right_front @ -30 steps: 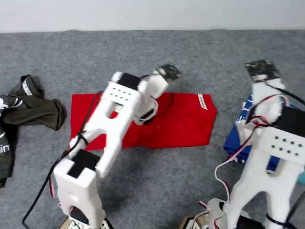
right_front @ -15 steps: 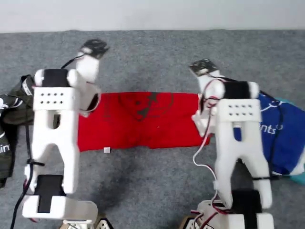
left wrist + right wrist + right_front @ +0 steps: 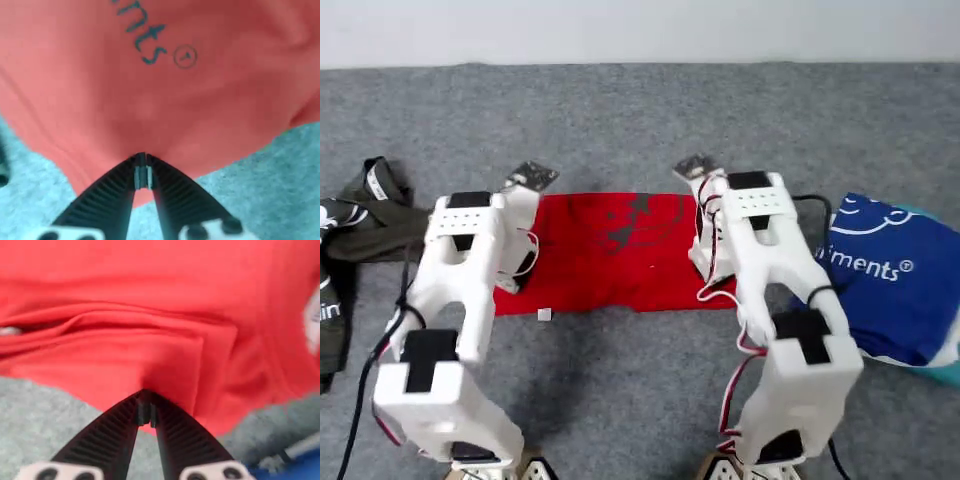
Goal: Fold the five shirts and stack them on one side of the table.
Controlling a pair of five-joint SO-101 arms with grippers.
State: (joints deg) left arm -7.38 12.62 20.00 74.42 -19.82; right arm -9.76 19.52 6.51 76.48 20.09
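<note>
From above, the red shirt (image 3: 620, 250) lies spread mid-table (image 3: 640, 110) between the left arm (image 3: 460, 270) and right arm (image 3: 760, 260), with a blue shirt (image 3: 895, 275) near the right arm and a dark olive shirt (image 3: 380, 225) beyond the left. In the left wrist view, the left gripper (image 3: 142, 172) is closed, empty over the red shirt's edge. In the right wrist view, the right gripper (image 3: 146, 410) is likewise closed and empty over a doubled edge, so no fold is in hand, and it calls for smoothing the red shirt on the table, clear of the blue shirt.
</note>
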